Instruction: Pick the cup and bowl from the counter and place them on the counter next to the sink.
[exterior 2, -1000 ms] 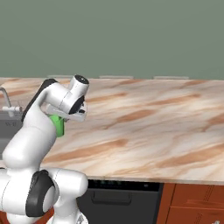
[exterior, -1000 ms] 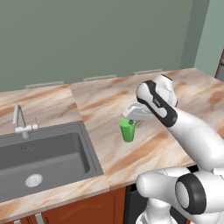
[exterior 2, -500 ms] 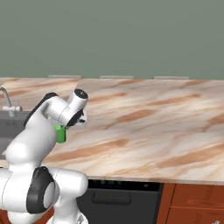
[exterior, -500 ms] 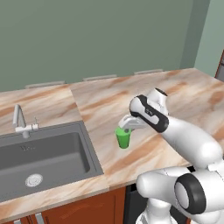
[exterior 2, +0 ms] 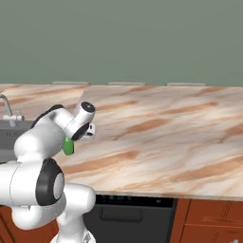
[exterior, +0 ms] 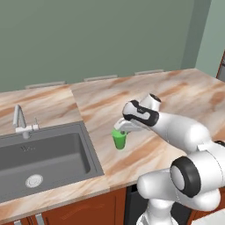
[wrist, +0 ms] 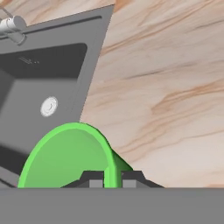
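Pincer (wrist: 112,180) clamped tight on the cup (exterior: 118,139) rim; cup hangs under it above the tabletop (exterior: 145,101); sink (exterior: 39,154) at nine o'clock.

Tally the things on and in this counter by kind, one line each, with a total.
Green cup: 1
Sink: 1
Faucet: 1
Drain: 1
Total: 4
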Controlling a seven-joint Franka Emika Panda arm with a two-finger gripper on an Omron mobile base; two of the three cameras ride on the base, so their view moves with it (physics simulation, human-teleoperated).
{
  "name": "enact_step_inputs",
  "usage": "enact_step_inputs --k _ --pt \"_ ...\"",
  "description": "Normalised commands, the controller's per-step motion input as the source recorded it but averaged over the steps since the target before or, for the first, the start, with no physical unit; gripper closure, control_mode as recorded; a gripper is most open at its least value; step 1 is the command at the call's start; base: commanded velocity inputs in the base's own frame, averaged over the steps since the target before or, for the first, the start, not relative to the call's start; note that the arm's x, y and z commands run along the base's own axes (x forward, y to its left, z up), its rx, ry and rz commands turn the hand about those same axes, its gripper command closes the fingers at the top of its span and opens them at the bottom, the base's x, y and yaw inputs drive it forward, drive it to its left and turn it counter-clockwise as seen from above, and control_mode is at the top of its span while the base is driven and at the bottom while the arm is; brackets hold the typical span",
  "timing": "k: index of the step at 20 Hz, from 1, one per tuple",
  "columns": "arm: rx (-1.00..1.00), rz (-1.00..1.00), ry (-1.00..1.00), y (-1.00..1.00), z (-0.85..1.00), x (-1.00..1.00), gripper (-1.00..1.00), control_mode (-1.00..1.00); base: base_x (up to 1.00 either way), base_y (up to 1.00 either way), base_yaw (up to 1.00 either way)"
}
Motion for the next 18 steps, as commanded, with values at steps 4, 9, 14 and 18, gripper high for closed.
enact_step_inputs --k 4,9,14,18 --pt "0.0 -0.04 0.0 0.28 -0.09 0.1 1.0 -1.0 0.0 0.0 0.0" --pt "0.0 -0.02 0.0 0.33 -0.09 0.15 1.0 -1.0 0.0 0.0 0.0" --pt "0.0 -0.05 0.0 0.09 -0.43 0.44 1.0 -1.0 0.0 0.0 0.0" --pt "0.0 -0.04 0.0 0.08 -0.64 0.31 1.0 -1.0 0.0 0.0 0.0"
